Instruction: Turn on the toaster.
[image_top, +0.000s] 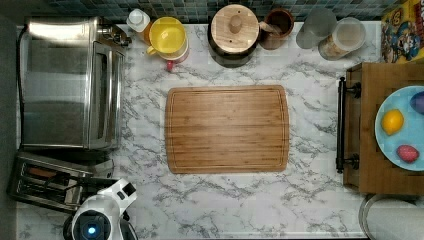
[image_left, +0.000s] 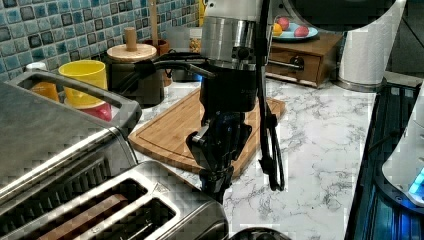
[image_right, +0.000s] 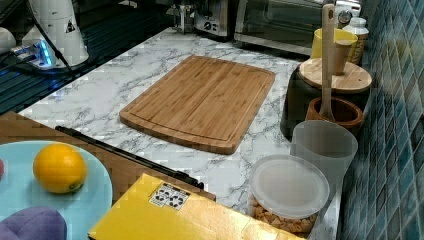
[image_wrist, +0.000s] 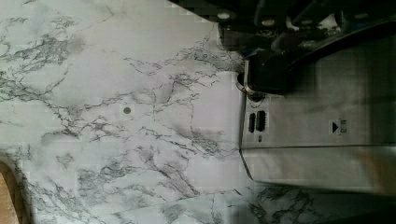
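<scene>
Left view: the gripper is held just at the toaster's end; its finger gap cannot be told.

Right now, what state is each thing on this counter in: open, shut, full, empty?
Toaster: bread in one slot.
Toaster oven: door shut.
Dark canister: wooden lid on.
Cereal jar: lid on, partly full.
Blue plate: holds fruit.
Cutting board: bare.
End effector: at toaster's end.

Steel toaster end on marble counter, hand above
</scene>
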